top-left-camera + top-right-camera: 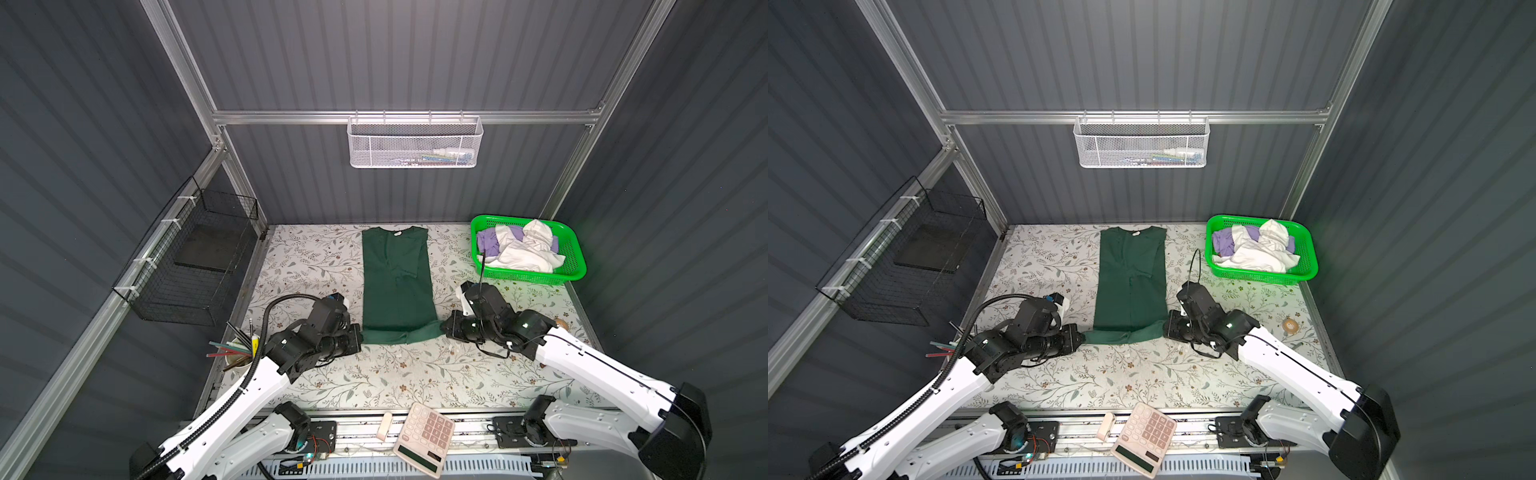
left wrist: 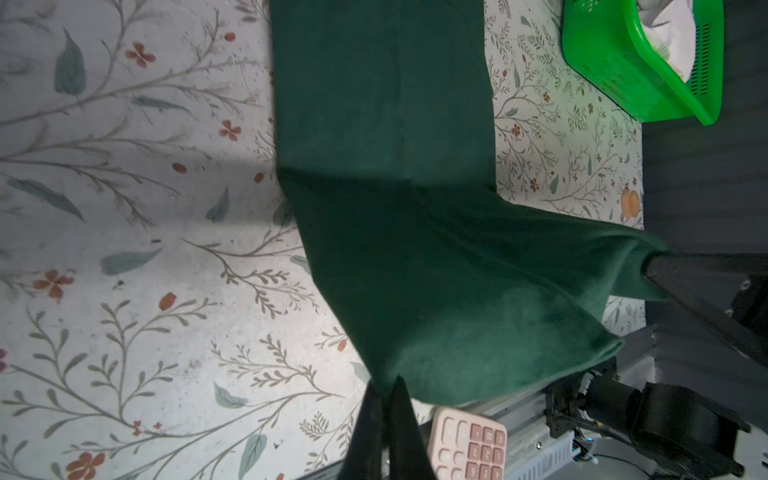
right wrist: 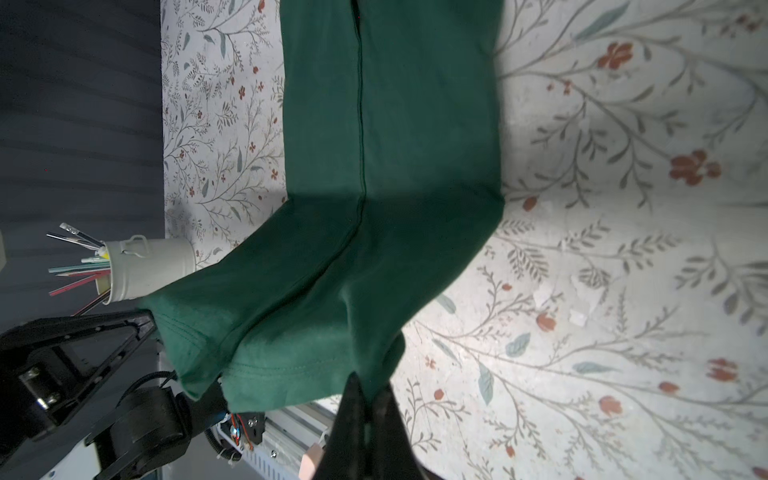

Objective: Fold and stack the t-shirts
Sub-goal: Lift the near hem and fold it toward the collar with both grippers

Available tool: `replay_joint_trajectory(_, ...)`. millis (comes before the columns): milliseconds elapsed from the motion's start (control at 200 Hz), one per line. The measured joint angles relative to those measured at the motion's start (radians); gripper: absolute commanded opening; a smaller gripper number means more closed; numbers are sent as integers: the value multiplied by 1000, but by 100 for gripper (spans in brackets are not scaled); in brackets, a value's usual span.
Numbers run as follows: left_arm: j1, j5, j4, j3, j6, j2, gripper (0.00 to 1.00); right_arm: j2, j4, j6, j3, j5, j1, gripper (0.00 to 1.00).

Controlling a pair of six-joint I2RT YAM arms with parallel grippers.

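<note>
Dark green t-shirt lies flat on the floral tablecloth, left of the green basket, already narrowed into a long strip with its sleeves tucked in. Left gripper clamps the hem corner farther from the basket. Right gripper pinches tight on the corner nearer the basket, and the hem hangs lifted between them.

Side folds look done; I'd judge the fold up toward the collar comes next, then stacking. White and lavender shirts sit crumpled in the basket, none folded yet.

Only the top views show the neck label. The right wrist view adds hem stitching and cloth caught between closed fingers, which cannot be seen from above.
</note>
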Motion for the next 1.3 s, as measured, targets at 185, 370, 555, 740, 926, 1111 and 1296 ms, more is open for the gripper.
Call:
replay_joint_trajectory(185, 0, -109, 51, 118, 52, 155, 0, 95, -1, -92, 97, -8, -64, 0)
replay_joint_trajectory(370, 9, -189, 71, 269, 125, 333, 0, 183, 9, -167, 150, -37, -133, 0)
replay_joint_trajectory(555, 45, -222, 105, 338, 165, 462, 0, 295, 40, -236, 196, -88, -191, 0)
replay_joint_trajectory(740, 114, -225, 130, 342, 180, 525, 0, 428, 69, -290, 289, -138, -245, 0)
replay_joint_trajectory(926, 171, -209, 177, 369, 214, 601, 0, 554, 95, -332, 386, -177, -286, 0)
replay_joint_trajectory(1111, 201, -193, 237, 438, 255, 737, 0, 692, 102, -356, 472, -227, -321, 0)
replay_joint_trajectory(1296, 210, -202, 261, 498, 267, 871, 0, 811, 100, -362, 523, -248, -335, 0)
